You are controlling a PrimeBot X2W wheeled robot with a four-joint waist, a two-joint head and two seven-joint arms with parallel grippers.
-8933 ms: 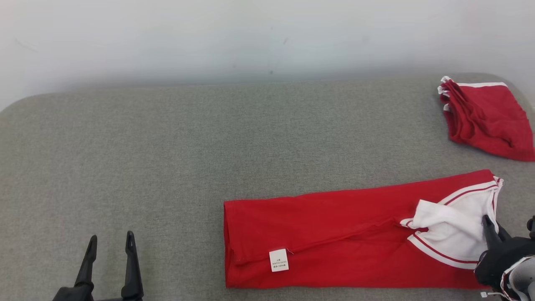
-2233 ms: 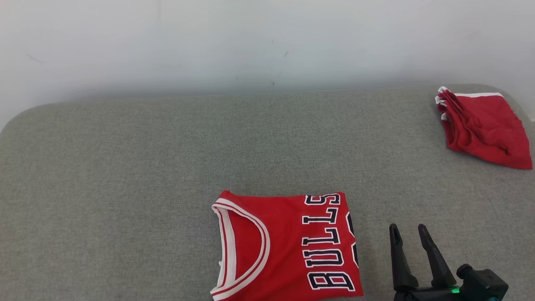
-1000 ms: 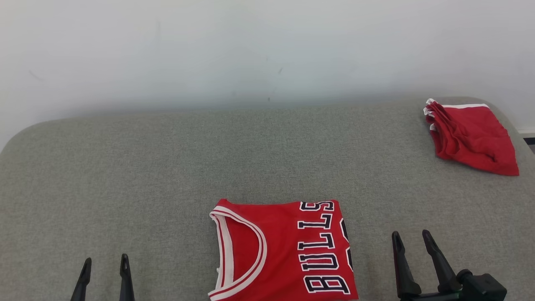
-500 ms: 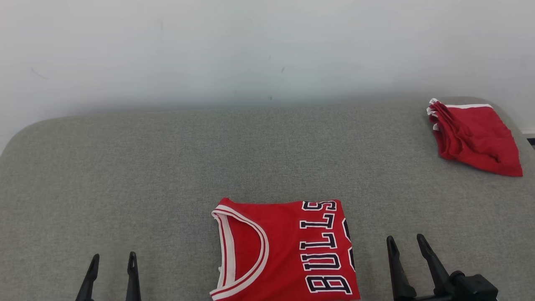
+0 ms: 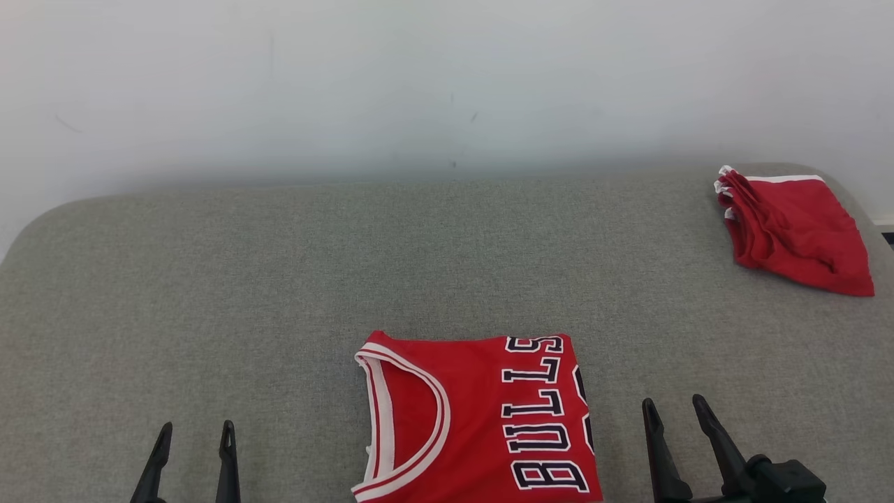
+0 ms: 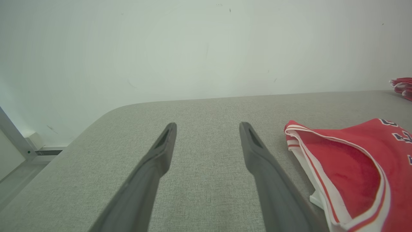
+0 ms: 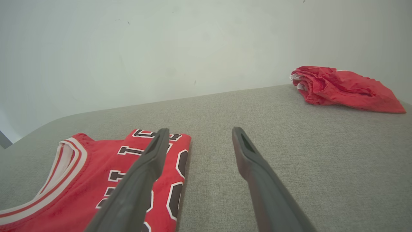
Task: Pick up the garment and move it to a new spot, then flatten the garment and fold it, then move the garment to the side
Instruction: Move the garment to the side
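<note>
The garment is a red jersey with white trim and black BULLS lettering, folded into a compact rectangle near the front middle of the grey surface. It also lies at the right of the left wrist view and at the lower left of the right wrist view. My left gripper hovers open to the jersey's left, nothing between its fingers. To the jersey's right my right gripper is open and empty too.
Another red garment lies bunched at the far right corner of the padded grey surface, near its rounded edge. A pale wall rises right behind the surface.
The jersey, a long strip with my right gripper at its white collar about nine seconds ago, now lies folded. Over the last second both grippers have stayed almost still.
</note>
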